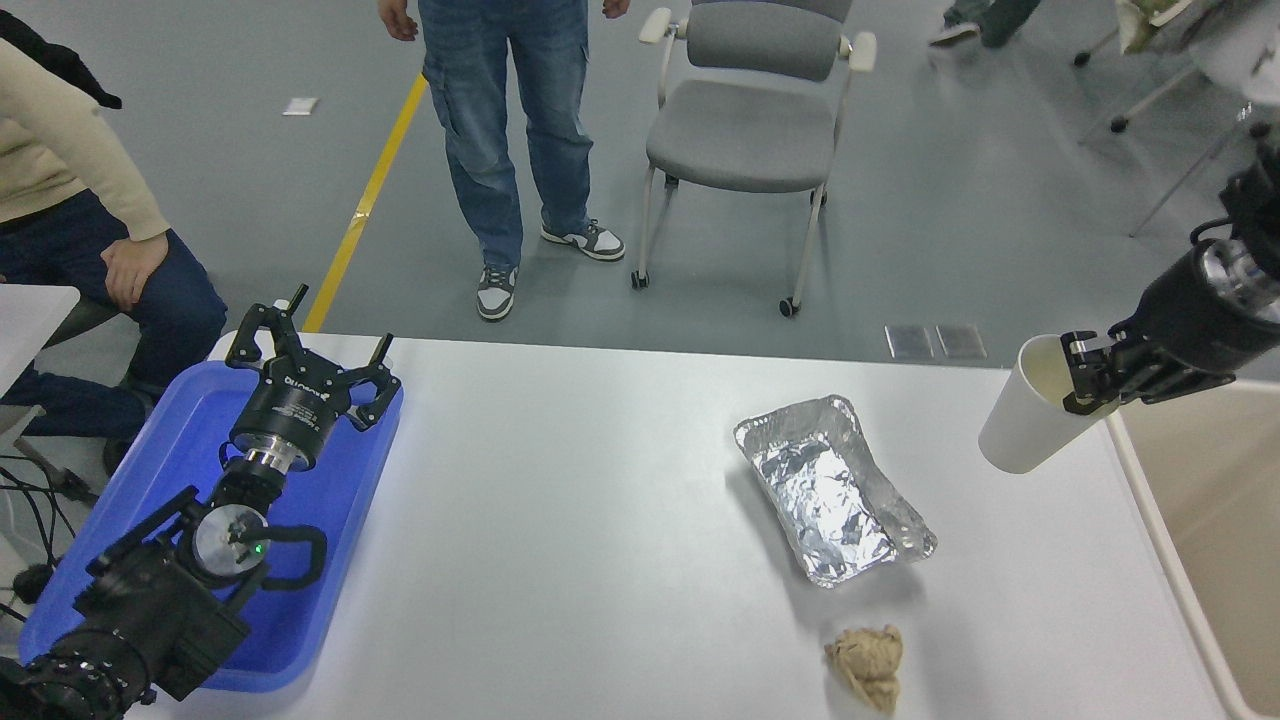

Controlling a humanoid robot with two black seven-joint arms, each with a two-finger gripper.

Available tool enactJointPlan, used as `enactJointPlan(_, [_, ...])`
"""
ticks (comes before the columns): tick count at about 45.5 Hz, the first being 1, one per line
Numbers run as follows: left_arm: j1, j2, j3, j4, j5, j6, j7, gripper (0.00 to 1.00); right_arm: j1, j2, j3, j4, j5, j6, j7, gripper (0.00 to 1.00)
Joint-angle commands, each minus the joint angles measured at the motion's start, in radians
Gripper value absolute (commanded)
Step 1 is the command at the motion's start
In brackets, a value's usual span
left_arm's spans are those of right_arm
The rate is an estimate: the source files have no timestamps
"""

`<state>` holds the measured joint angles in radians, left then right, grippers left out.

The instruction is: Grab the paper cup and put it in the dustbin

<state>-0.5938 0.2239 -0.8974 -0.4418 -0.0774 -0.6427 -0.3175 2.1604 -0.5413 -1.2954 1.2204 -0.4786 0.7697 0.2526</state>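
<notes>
Above the surface's (620, 520) right edge, we see our right claw (1085, 375) pinching the paper cup (1025, 420) by its rim; it hangs tilted, mouth up-right, base down-left, beside the dustbin (1150, 505). Left claw (305, 355) spread, parked over the blue tray (150, 500).

A robotics lab or test hall, seen over my bench.

My white table (600, 520) stands on a bare grey floor (950, 200) marked with a yellow line (375, 180), the kind of open floor a workshop or lab has. Past the far edge sits a grey rolling chair (745, 120), with more chair legs on castors (1150, 90) at the top right. A person in jeans (510, 120) stands watching, another sits at the left (70, 200), and cables (30, 500) trail beside the table. My props are odd ones: a blue tray (165, 470), a foil tray (830, 490), a paper ball (866, 662).
</notes>
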Motion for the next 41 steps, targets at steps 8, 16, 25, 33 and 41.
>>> enactJointPlan(8, [0.0, 0.0, 0.0, 0.0, -0.001, 0.0, 0.0, 1.0, 0.144, -0.002, -0.03, 0.014, 0.001, 0.016, -0.001, 0.0])
enactJointPlan(16, [0.0, 0.0, 0.002, 0.0, -0.001, 0.002, 0.0, 1.0, 0.144, -0.014, -0.073, 0.011, 0.003, 0.016, 0.001, 0.0])
enactJointPlan(25, [0.002, 0.0, 0.002, 0.0, -0.001, 0.002, 0.0, 1.0, 0.144, -0.109, -0.143, -0.001, -0.005, 0.016, -0.001, 0.0])
enactJointPlan(33, [0.002, 0.0, 0.002, 0.0, 0.001, 0.002, 0.0, 1.0, 0.138, -0.123, -0.265, -0.027, -0.009, 0.016, -0.001, 0.0])
enactJointPlan(41, [0.002, 0.0, 0.002, 0.0, 0.001, 0.002, 0.0, 1.0, 0.113, -0.25, -0.308, -0.108, -0.028, 0.016, -0.006, 0.0])
